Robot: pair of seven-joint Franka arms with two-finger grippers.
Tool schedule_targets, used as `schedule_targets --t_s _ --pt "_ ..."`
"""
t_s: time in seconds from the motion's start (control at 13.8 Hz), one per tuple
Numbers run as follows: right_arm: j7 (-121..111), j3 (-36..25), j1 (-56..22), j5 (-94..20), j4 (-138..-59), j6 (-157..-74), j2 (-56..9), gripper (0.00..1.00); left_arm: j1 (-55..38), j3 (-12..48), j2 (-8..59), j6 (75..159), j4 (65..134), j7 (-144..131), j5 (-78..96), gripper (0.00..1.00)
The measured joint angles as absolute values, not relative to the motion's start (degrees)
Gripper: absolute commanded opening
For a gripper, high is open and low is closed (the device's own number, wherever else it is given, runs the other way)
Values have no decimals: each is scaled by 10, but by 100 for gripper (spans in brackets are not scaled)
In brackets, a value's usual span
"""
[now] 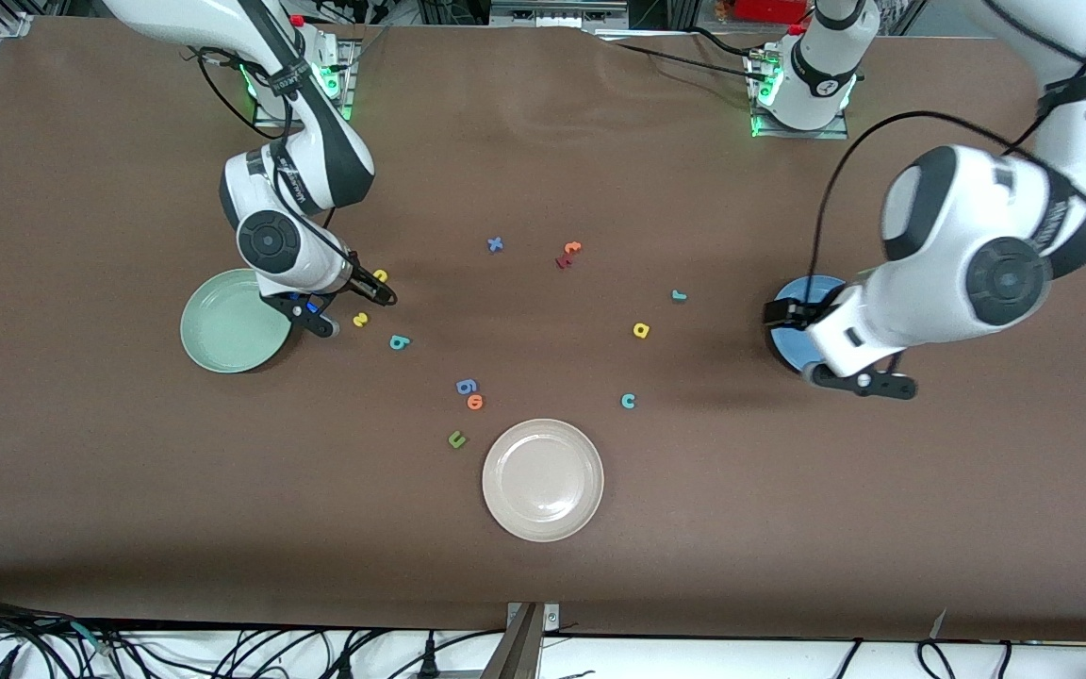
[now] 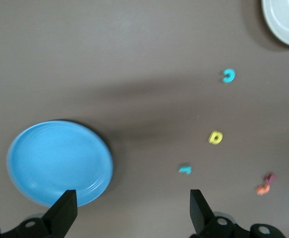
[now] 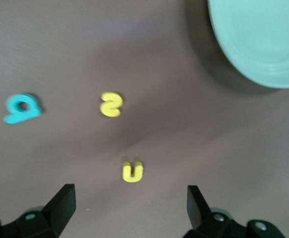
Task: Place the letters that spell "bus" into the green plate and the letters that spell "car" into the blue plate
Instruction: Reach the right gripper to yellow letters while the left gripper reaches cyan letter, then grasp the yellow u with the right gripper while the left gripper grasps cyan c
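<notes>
your right gripper point(image 3: 127, 198) hangs wide open and empty over the table beside the green plate point(image 1: 232, 325), with the yellow u point(image 3: 132, 171) lying between its fingers' line, the yellow s point(image 3: 110, 104) near it and the teal b point(image 3: 22, 108) a little nearer the front camera. start with the u: centre the fingers across it, come straight down, close only once they flank it. your left gripper point(image 2: 129, 208), also open and empty, hovers by the blue plate point(image 2: 60, 161); the teal r point(image 2: 185, 170), yellow a point(image 2: 215, 137) and teal c point(image 2: 228, 76) lie on the table toward the middle. both plates hold nothing yet.
</notes>
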State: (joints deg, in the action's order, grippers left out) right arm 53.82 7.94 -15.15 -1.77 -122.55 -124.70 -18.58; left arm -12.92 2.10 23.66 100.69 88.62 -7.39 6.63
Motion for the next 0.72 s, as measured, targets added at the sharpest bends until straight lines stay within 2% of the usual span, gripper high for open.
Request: schedule_targets --t_s 0.43,0.72 --pt "584 92 -151 -18 -1303 -1379 -195 95 -193 23 318 1143 887 -193 90 100" --pt "587 93 -151 -18 -1314 -1395 -205 87 -239 24 387 1234 877 -261 90 100"
